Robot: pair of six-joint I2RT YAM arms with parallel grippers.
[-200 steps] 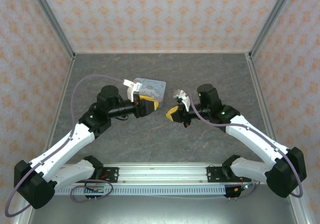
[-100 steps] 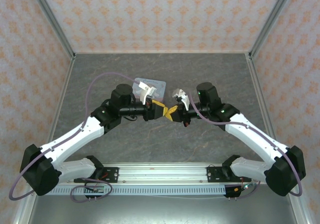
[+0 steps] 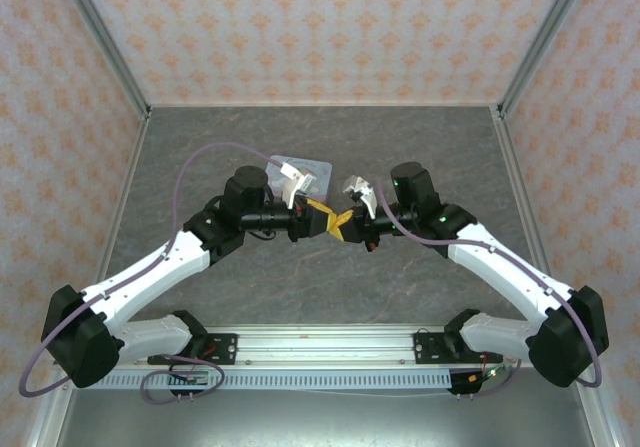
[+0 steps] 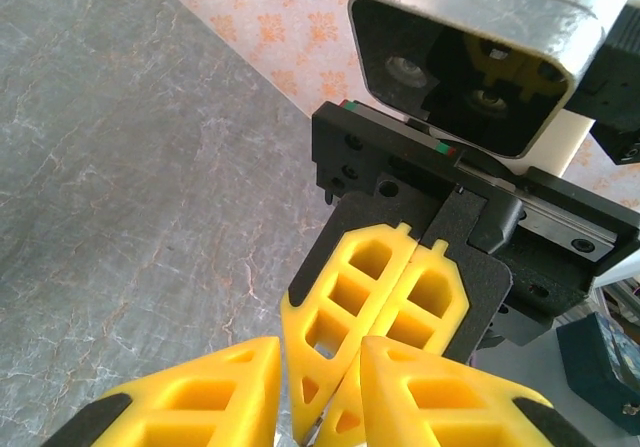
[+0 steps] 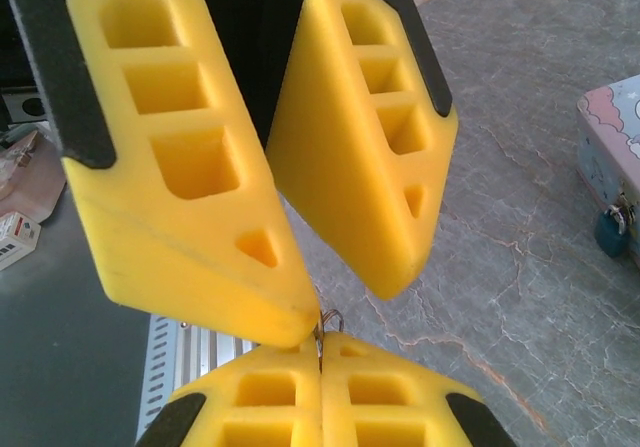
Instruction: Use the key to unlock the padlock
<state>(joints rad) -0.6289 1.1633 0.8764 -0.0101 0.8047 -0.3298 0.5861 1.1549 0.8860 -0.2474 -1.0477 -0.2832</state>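
1. The left gripper (image 3: 322, 217) now meets the right gripper (image 3: 346, 224) tip to tip above the middle of the worktop (image 3: 430, 157). A second earlier it is back beside the cartoon-printed tin (image 3: 312, 170), well apart from its partner.
2. Over the last half second little changes. The two grippers stay nose to nose, and the right arm edges only slightly toward the left.
3. The right wrist camera shows the right jaws pressed flat together. A thin metal loop pokes out at their tips, apparently the ring of the key (image 5: 328, 319). It is too small to make out further.
4. The left jaws stand spread, one yellow finger to each side of the right gripper's closed tips and just beside them. They are gripping nothing.
5. The padlock (image 5: 608, 235), small and dark teal, hangs at the front of the tin, off to the side in the right wrist view. It is well apart from both grippers, and neither touches it. Whether its shackle is latched is too small to tell.
6. The left arm's swing away from the tin suggests a mid-air handover or regrip of the key, not an approach to the lock.
7. The unlocking itself seems not yet begun. The key is tiny, so a poor pinch at this meeting could drop it onto the worktop.
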